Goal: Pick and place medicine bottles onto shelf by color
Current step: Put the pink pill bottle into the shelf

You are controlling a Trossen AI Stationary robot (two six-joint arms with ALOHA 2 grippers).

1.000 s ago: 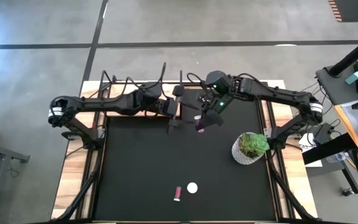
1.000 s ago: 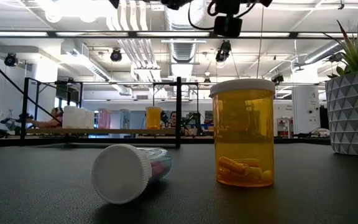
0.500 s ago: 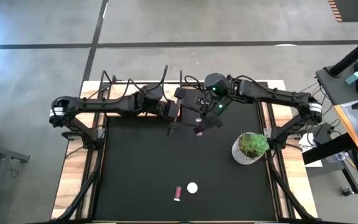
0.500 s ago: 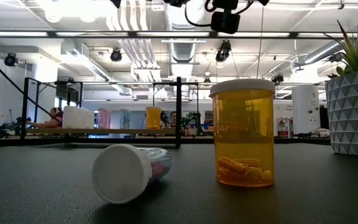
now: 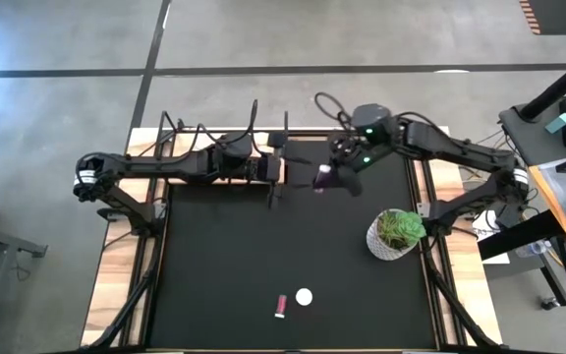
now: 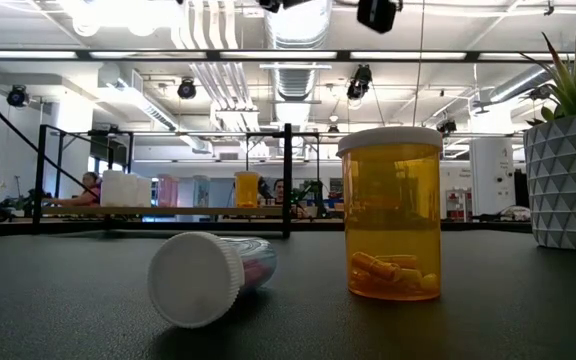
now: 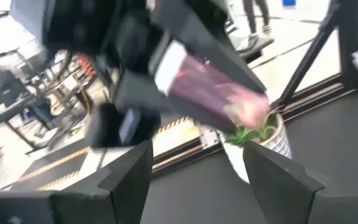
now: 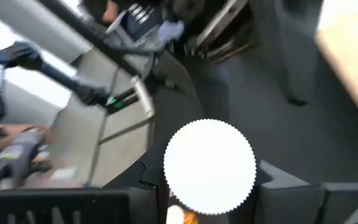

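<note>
My right gripper [image 5: 328, 180] is high above the far middle of the black mat, shut on a pink medicine bottle [image 7: 219, 90] with a white cap [image 8: 210, 165]. My left gripper [image 5: 274, 183] is just to its left, open and empty, with its fingers [image 7: 129, 177] pointing at the held bottle. A pink bottle [image 6: 213, 275] lies on its side on the mat near the front edge. An orange bottle [image 6: 391, 215] stands upright beside it. The shelf [image 6: 168, 211] at the far edge carries a white, a pink and an orange bottle. My right gripper pinches the pink bottle's body [image 7: 229, 93] between its two fingers. The bottle lies along the fingers, its white cap [image 8: 210, 165] toward the wrist and its bottom toward the fingertips. It is lifted clear of the mat and tilted, nearly level.
A white faceted pot with a green plant [image 5: 396, 234] stands on the mat's right side, close below my right arm. The two loose bottles show in the high view near the front edge, the pink one [image 5: 279, 306] and the orange one [image 5: 305, 296]. Wood strips border the mat.
My right gripper has risen and drawn back toward the table's far edge with the pink bottle, its wrist swinging toward the right. The bottle stays in the hold, clear of the mat.
</note>
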